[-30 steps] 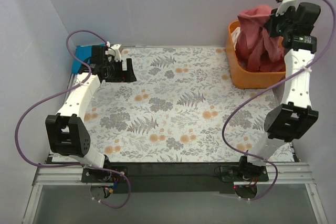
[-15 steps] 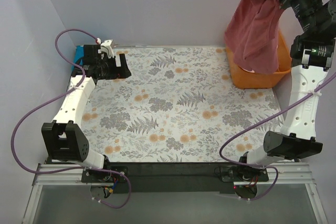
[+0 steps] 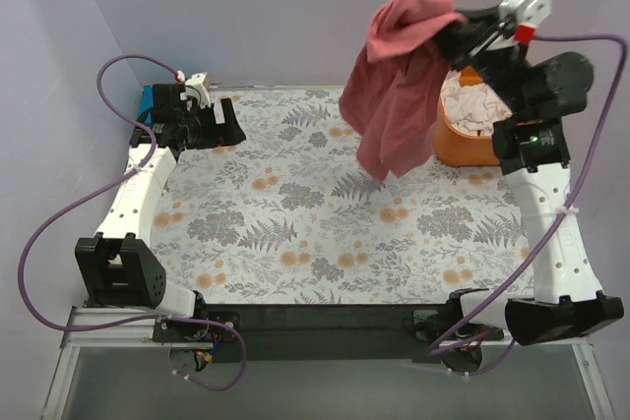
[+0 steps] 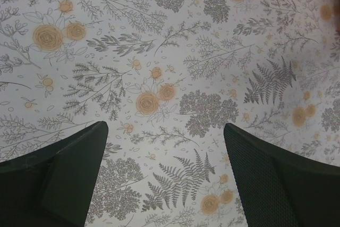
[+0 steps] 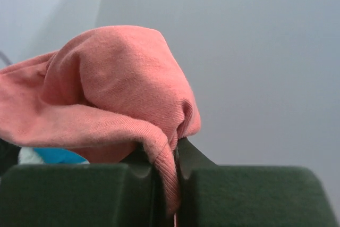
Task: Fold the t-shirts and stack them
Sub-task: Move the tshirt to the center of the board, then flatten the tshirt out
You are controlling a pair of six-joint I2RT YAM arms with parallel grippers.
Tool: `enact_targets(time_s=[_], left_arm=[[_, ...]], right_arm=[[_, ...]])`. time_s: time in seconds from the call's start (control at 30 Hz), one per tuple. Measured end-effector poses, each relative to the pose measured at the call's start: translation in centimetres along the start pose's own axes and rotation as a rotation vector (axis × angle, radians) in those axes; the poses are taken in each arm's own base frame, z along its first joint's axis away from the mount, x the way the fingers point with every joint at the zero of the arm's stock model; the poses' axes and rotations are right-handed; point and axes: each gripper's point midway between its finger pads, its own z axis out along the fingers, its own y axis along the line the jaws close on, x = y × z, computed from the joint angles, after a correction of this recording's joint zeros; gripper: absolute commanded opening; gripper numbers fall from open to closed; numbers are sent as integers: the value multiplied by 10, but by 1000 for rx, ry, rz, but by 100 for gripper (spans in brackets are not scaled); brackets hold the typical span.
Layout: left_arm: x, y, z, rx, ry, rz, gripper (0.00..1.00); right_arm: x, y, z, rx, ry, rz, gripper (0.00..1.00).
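The dusty rose-red t-shirt point(image 3: 394, 95) hangs in the air over the back right of the table, bunched and drooping from my right gripper point(image 3: 455, 31). In the right wrist view the right gripper point(image 5: 172, 158) is shut on a fold of the rose-red t-shirt point(image 5: 117, 94), with cloth pinched between the jaws. A piece of the bright blue t-shirt point(image 3: 150, 105) shows at the back left corner, mostly hidden behind the left arm. My left gripper point(image 3: 231, 125) hovers there, open, with only the floral tablecloth point(image 4: 170, 57) under the left gripper point(image 4: 164, 128).
The orange tub point(image 3: 463, 145) stands at the back right, partly behind the hanging shirt, with white cloth point(image 3: 477, 105) inside. Grey walls close in the back and both sides. The floral tablecloth point(image 3: 315, 223) covers the table.
My right arm has lifted the rose-red t-shirt out of the tub and swung it left over the table. The left arm drew back slightly toward the left.
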Motion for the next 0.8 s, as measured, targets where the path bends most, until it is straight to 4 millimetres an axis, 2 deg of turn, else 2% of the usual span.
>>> enact_targets(time_s=[0.03,0.07,0.1,0.17,0.23,0.33,0.4,0.53,0.63,0.7,0.8], left_arm=[[0,0,-2,5,2,-3,91],[1,-1,-3,13,5,-5,91],[2,-3,-5,20,8,-8,91],[4,-6,-9,47,17,-12,91],[6,-10,-13,80,29,-5,91],[11,-20,-19,151,54,31,91],[16,-27,-22,204,72,69,91],[37,-47,-19,295,124,206,91],[71,-84,-9,392,201,348,91],[99,-111,-1,463,265,420,87],[129,-137,16,514,323,502,85]], right_arm=[[23,15,-8,-24,44,37,36],[44,28,-14,-47,89,69,65],[73,44,-22,-78,152,104,77],[135,79,-42,-156,292,157,91],[191,105,-64,-218,445,207,98],[267,127,-106,-269,710,267,99],[298,133,-134,-295,845,297,98],[327,134,-183,-310,1035,338,98],[341,130,-221,-299,1142,382,96],[352,124,-246,-269,1213,440,89],[369,120,-277,-217,1305,564,84]])
